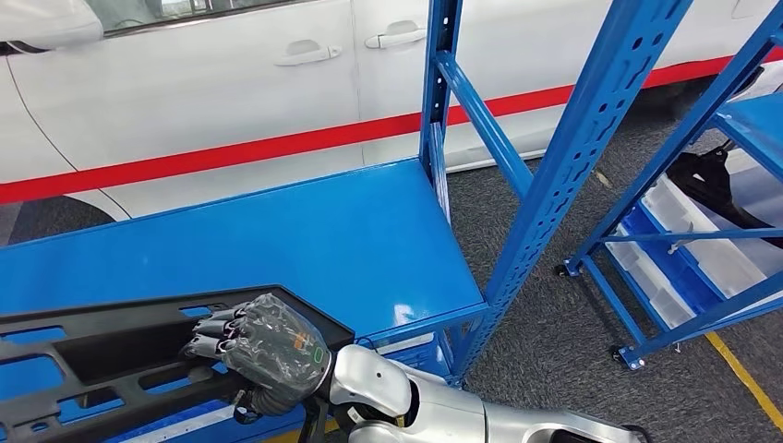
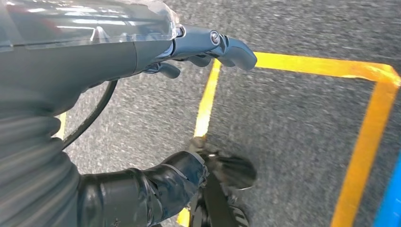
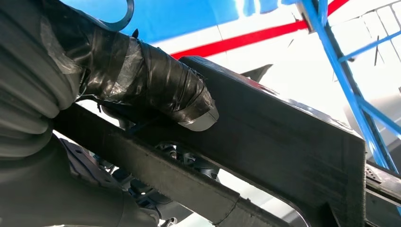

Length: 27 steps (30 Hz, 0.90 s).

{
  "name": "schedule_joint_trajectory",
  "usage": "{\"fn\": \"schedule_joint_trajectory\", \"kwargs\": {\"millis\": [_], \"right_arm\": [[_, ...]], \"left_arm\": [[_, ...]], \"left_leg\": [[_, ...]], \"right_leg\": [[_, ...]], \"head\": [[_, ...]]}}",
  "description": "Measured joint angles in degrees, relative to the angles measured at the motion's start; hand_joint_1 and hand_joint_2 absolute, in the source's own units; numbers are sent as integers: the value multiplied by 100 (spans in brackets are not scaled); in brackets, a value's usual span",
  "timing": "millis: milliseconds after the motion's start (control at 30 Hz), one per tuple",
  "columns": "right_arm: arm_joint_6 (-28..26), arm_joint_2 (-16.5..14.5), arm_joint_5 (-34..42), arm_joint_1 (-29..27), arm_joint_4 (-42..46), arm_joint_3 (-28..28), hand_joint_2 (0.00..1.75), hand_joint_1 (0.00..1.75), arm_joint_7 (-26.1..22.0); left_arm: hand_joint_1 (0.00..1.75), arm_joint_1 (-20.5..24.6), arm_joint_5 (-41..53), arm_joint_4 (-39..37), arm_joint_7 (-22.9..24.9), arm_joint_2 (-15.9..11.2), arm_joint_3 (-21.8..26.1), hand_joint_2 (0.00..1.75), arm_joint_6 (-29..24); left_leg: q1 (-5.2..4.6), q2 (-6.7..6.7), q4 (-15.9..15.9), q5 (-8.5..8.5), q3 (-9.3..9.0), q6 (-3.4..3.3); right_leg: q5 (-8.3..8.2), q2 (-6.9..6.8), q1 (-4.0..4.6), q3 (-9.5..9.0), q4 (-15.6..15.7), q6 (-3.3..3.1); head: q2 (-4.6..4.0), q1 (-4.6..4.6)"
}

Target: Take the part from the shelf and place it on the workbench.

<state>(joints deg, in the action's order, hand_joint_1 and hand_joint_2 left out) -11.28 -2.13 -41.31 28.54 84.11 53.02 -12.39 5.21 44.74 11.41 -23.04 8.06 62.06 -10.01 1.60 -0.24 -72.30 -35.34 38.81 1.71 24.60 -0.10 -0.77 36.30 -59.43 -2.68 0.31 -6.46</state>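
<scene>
gripping black part (image 1: 111, 346) w/ right hand (image 1: 268, 351) over shelf (image 1: 305, 231); left hand (image 2: 208, 47) holding nothing.

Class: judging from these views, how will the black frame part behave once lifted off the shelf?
The black part looks like rigid moulded plastic with open slots, so probably stiff and fairly light. It is long and the right hand grips near one end, so it may tip.

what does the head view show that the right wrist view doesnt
Head view alone: grey floor, a second blue rack and the car's door handles.

Right wrist view alone: the taped thumb pressed against the part's underside.

Both: the right robot hand gripping the black part, plus the white car with its red stripe.
</scene>
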Motion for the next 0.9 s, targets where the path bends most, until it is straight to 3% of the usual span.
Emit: {"fn": "schedule_joint_trajectory", "kwargs": {"millis": [33, 67, 133, 200, 267, 333, 367, 400, 433, 500, 533, 567, 600, 633, 700, 733, 767, 833, 867, 900], "right_arm": [[0, 1, 0, -9, -15, 0, 175, 175, 0], [0, 1, 0, -16, -26, 0, 175, 175, 0], [0, 1, 1, -21, -37, 0, 175, 175, -1], [1, -3, 5, -26, -39, -2, 175, 175, -1], [2, -10, 16, -40, -41, -4, 175, 175, -8], [-2, -14, 39, -62, -43, -8, 175, 175, -28], [-4, -15, 50, -75, -44, -12, 175, 175, -41], [-7, -14, 52, -87, -46, -16, 175, 175, -53], [-11, -13, 46, -102, -50, -20, 175, 175, -62], [-31, -13, 21, -138, -63, -22, 175, 175, -73], [-46, -12, 9, -168, -72, -21, 175, 175, -77], [-68, -12, 3, -200, -79, -21, 175, 175, -83], [-95, -12, 0, -230, -84, -20, 175, 175, -91], [-127, -13, -1, -252, -86, -20, 175, 175, -100], [-192, -15, -2, -275, -85, -21, 175, 175, -121], [-216, -17, -3, -284, -85, -22, 175, 175, -130], [-235, -18, -4, -292, -85, -23, 175, 175, -136], [-261, -19, -2, -317, -86, -24, 175, 175, -145], [-271, -19, 2, -334, -86, -24, 175, 175, -151], [-283, -20, 10, -354, -86, -25, 175, 175, -161]], "left_arm": [[0, 0, 0, 0, 2, -2, 1, 175, 0], [0, -2, 0, 0, 4, -2, 1, 175, 0], [0, 3, 1, 1, 4, -3, 1, 175, -2], [0, 20, 2, 1, 4, -7, 2, 175, -7], [0, 25, 2, 2, 4, -10, 4, 175, -13], [0, 23, 2, 1, 4, -10, 7, 175, -16], [0, 26, 1, 1, 5, -9, 9, 175, -18], [0, 28, 1, 0, 6, -9, 10, 175, -21], [0, 29, -1, 1, 8, -9, 12, 175, -27], [0, 23, -7, 2, 15, -15, 18, 175, -58], [0, 21, -12, 2, 20, -20, 23, 175, -80], [0, 19, -16, 2, 25, -25, 29, 175, -102], [0, 19, -19, 2, 29, -28, 34, 175, -120], [0, 19, -18, 2, 33, -30, 37, 175, -132], [0, 15, -12, 2, 41, -21, 40, 175, -145], [0, 13, -7, 2, 45, -17, 41, 175, -149], [0, 12, -2, 1, 49, -13, 43, 175, -155], [0, 8, 10, 2, 55, -18, 47, 175, -170], [0, 6, 16, 2, 57, -22, 51, 175, -179], [0, 2, 22, 2, 61, -26, 55, 175, -186]], "left_leg": [[0, 0, -153, -28, -20, 1], [-1, 0, -115, 62, -133, -3], [-1, 2, 459, 355, -614, -30], [-27, -2, 1194, 412, -1111, -71], [-65, -14, 1497, 370, -1258, -125], [-60, -1, 1521, 480, -1183, -206], [-52, 16, 1533, 551, -1136, -260], [-41, 36, 1551, 630, -1079, -306], [-41, 54, 1550, 704, -1008, -343], [-55, 63, 1532, 842, -824, -374], [-62, 66, 1519, 907, -723, -375], [-69, 67, 1502, 966, -626, -369], [-75, 66, 1481, 1021, -533, -360], [-82, 63, 1455, 1069, -449, -348], [-98, 55, 1405, 1150, -336, -305], [-99, 54, 1394, 1187, -314, -273], [-93, 56, 1396, 1227, -303, -234], [-78, 52, 1411, 1288, -290, -160], [-72, 44, 1371, 1221, -254, -130], [-70, 34, 1244, 1045, -198, -106]], "right_leg": [[-51, -5, 8, 73, -7, 3], [-103, -8, 13, 147, -16, 10], [-205, -8, 15, 284, -45, 40], [-295, -11, 28, 361, -66, 97], [-398, -16, 31, 366, -44, 169], [-467, -3, 25, 369, -12, 242], [-371, 7, 21, 404, -69, 269], [-159, 16, 19, 467, -236, 289], [153, 20, 8, 556, -532, 299], [675, 17, 5, 711, -1287, 316], [751, 15, 3, 720, -1564, 321], [693, 15, 4, 641, -1660, 317], [560, 15, 5, 463, -1555, 301], [437, 17, 14, 174, -1243, 269], [447, 15, 46, -461, -406, 190], [497, 15, 70, -658, -107, 163], [544, 12, 89, -737, 48, 145], [449, 1, 91, -691, 120, 107], [388, -10, 74, -652, 158, 70], [309, -22, 54, -595, 192, 28]], "head": [[0, 0], [1, 1], [1, 2], [1, 1], [1, 2], [0, 3], [1, 1], [0, 1], [0, 1], [0, 2], [0, 1], [0, 1], [0, 1], [0, 1], [1, 3], [1, 2], [2, 3], [1, 0], [1, 3], [0, 3]]}}
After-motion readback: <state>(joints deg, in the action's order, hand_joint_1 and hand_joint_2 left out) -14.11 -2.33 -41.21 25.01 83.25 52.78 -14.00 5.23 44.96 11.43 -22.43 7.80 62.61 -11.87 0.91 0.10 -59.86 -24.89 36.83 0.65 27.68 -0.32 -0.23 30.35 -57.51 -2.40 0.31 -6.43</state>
